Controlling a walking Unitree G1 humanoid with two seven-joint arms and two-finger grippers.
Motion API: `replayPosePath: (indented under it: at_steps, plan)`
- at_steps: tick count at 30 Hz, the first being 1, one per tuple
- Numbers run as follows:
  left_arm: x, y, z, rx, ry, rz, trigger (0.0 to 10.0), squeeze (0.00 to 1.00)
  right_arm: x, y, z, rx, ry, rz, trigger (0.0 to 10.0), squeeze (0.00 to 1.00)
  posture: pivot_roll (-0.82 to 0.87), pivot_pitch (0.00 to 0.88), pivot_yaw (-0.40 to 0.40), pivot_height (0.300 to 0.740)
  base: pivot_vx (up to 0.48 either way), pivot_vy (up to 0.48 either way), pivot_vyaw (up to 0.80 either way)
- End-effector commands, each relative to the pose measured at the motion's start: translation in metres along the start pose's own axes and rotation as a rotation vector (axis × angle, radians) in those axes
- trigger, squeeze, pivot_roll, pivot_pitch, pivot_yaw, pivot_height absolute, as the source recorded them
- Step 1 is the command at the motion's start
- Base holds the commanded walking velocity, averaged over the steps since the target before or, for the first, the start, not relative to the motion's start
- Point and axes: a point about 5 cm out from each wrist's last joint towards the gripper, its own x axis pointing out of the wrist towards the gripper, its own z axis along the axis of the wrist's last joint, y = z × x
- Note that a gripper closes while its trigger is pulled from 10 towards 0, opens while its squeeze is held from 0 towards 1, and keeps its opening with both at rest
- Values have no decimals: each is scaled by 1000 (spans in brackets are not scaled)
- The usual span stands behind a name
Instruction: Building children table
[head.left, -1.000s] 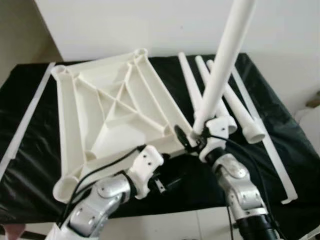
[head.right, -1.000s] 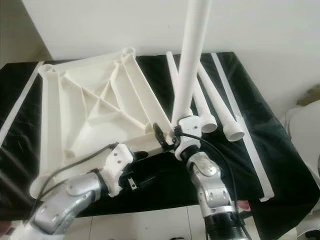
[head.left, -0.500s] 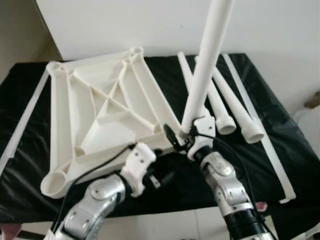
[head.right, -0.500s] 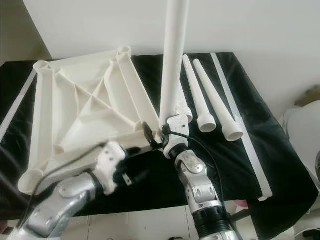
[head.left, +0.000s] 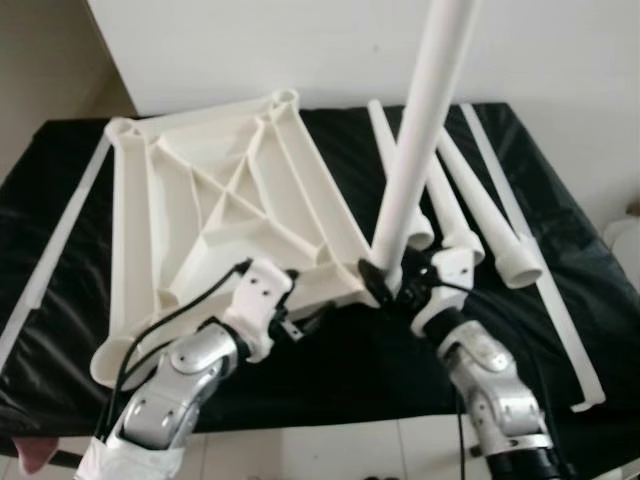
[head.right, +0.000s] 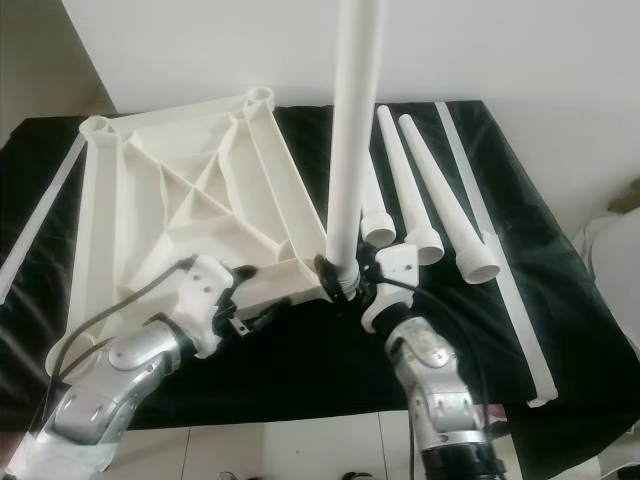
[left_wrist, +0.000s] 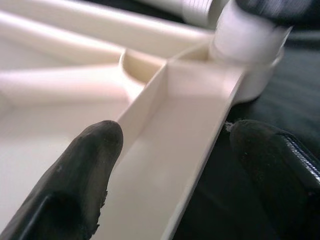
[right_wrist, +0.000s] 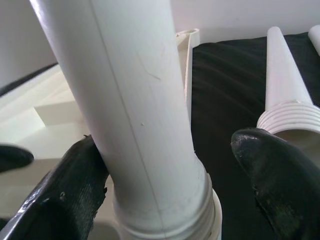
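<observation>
Black-draped table against white wall

We are counting one tabletop panel, four white legs, and two flat strips.

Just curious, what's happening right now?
Left claw straddles tabletop rim. Right claw open around upright leg at corner socket. Three spare legs lie beside.

It looked like a plain room in a home: white wall, pale tiled floor, and a black-draped surface strewn with white furniture parts.
</observation>
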Motion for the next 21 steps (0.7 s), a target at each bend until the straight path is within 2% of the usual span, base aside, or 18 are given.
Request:
replayPosePath:
  at_steps: [1,3,4,10,14,16,17,19,21]
  plan:
    - [-1,3,-9,18,60,28,10000,0,-5,-6,3,14,-8,-7,10000,0,-112,162,46,740,0,0,0]
    - [-2,3,-12,31,79,22,10000,0,-7,-9,6,7,-11,-11,10000,0,-113,163,48,740,0,0,0]
    - [-4,5,-19,41,121,19,10000,0,-8,-17,15,9,-38,-27,10000,0,-115,165,49,740,0,0,0]
    - [-3,9,-29,50,190,46,10000,0,-12,-22,32,51,-98,-18,10000,0,-120,167,48,740,0,0,0]
    - [-3,12,-31,50,208,64,10000,0,-15,-22,34,47,-86,1,10000,0,-121,168,48,740,0,0,0]
    - [0,13,-31,21,218,96,10000,0,-23,-17,27,11,-13,73,10000,0,-123,167,51,740,0,0,0]
    - [0,13,-31,21,218,96,10000,0,-23,-17,27,11,-13,73,10000,0,-123,167,51,740,0,0,0]
    - [3,12,-31,-25,230,136,10000,0,-34,-7,16,-23,82,183,10000,0,-126,168,52,740,0,0,0]
    - [7,9,-29,-38,223,158,10000,0,-41,-1,10,-30,134,241,10000,0,-128,168,52,740,0,0,0]
